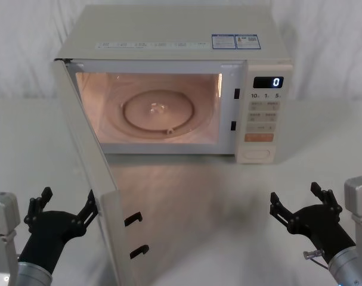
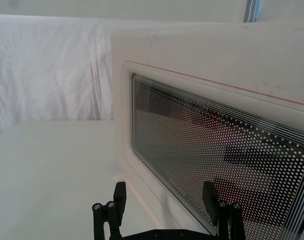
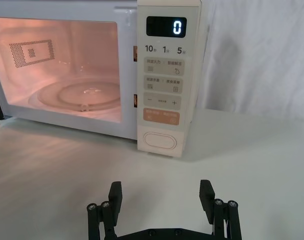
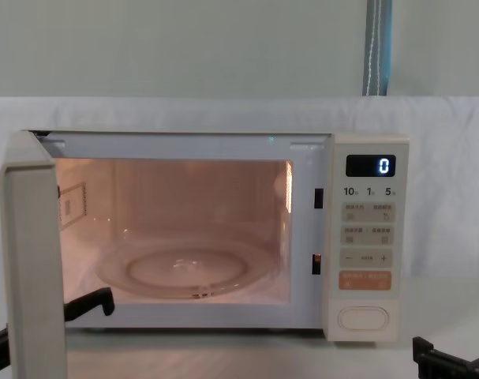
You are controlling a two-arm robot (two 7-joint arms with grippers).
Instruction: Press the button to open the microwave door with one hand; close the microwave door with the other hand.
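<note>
1. Two black tools are seen low in the head view: the left tool (image 1: 64,207) at about 8 o'clock, the right tool (image 1: 300,202) at about 4 o'clock, both with fingers spread and nothing between them.
2. The microwave (image 1: 181,36) is set at 12 o'clock on the white tabletop (image 1: 324,137), its cavity lit and a glass turntable (image 1: 160,111) seen inside.
3. The microwave door (image 1: 112,232) is swung wide open on its left hinge, its free edge reaching toward 7 o'clock, with two black latch hooks (image 1: 134,218) showing on the edge face.
4. The left tool is placed just beside the door's outer face, at its 9 o'clock side; in the left wrist view one finger (image 2: 209,197) is seen in front of the dotted glass window (image 2: 227,150), though contact cannot be told.
5. The button (image 1: 256,154) is found at the bottom of the control panel, at about 2 o'clock, below the orange key (image 1: 259,137) and the display (image 1: 268,82) showing 0.
6. The right tool is held well apart from the panel; in the right wrist view a bare stretch of tabletop lies between its fingers (image 3: 207,192) and the button (image 3: 160,141).
7. Open tabletop is seen at 3 o'clock of the microwave and across the front between the door edge and the right tool.
</note>
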